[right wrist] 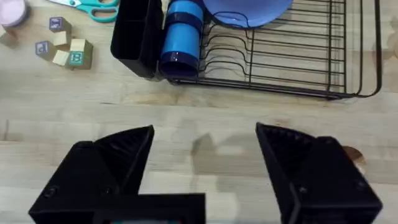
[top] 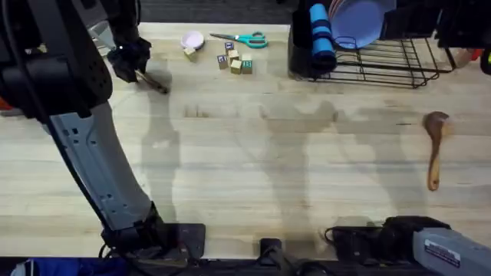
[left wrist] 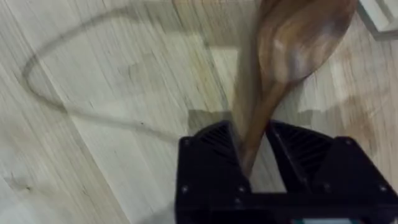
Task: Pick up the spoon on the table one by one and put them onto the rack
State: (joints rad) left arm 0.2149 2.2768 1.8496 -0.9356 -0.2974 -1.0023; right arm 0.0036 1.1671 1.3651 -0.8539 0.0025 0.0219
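At far left, the left gripper (left wrist: pixel 255 163) is closing around one spoon's handle at the table (top: pixel 253 169) top. The rack (top: pixel 383 61) stands at the far right. The second spoon (top: pixel 436 146) lies right. The right gripper (right wrist: pixel 205 155) is spread wide.

I see a pale table (top: pixel 253 176) of light wood with fine grain lines. The spoon (top: pixel 436 146) lying on it is warm brown, and the spoon (left wrist: pixel 292 56) in my left wrist view is a darker, glossy brown. The rack (top: pixel 383 61) is black wire, holding a bright blue cup (top: pixel 321 34) and a lavender plate (top: pixel 359 21). The scissors (top: pixel 244 38) have teal handles. My gripper fingers (right wrist: pixel 112 168) are matte black.
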